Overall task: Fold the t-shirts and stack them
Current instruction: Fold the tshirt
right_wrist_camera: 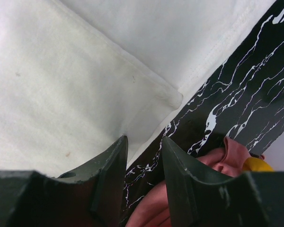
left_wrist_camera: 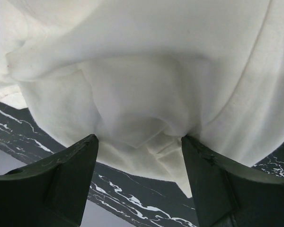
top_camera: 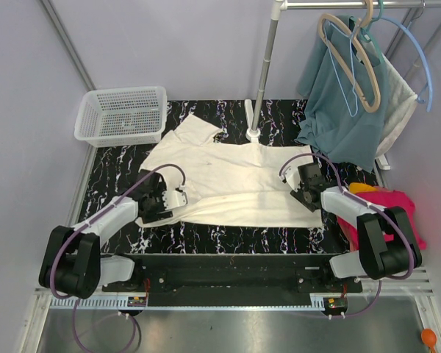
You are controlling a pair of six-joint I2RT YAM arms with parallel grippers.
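Looking down from the top camera, you have the cream t-shirt [top_camera: 235, 176] lying open and mostly flat across the middle of the black marbled table [top_camera: 117, 169], one sleeve pointing toward the white mesh basket [top_camera: 123, 114] at the far left corner.

- Left gripper [top_camera: 178, 200]: at the shirt's near left edge. In your left wrist view [left_wrist_camera: 139, 139] the jaws are spread wide, and a soft bulge of cream cloth sits between the fingers [left_wrist_camera: 75, 165]. The cloth looks loose there, not pinched.
- Right gripper [top_camera: 299, 184]: at the shirt's near right corner. In the right wrist view [right_wrist_camera: 143, 142] the jaws stand a narrow gap apart. The dark table and some pink cloth show in the gap and nothing is clamped. The hemmed, folded corner of the cream cloth lies just ahead of the right finger.
- Magenta-pink t-shirt [top_camera: 398, 204] and orange t-shirt [top_camera: 364, 189]: bunched together at the table's right edge, beside your right arm. The orange one peeks out on the far side. Both also show in the right wrist view, pink [right_wrist_camera: 217, 161] and orange [right_wrist_camera: 258, 164].
- Teal garment [top_camera: 338, 110]: hanging with hangers [top_camera: 353, 66] from the rack at far right, apart from the cream shirt.
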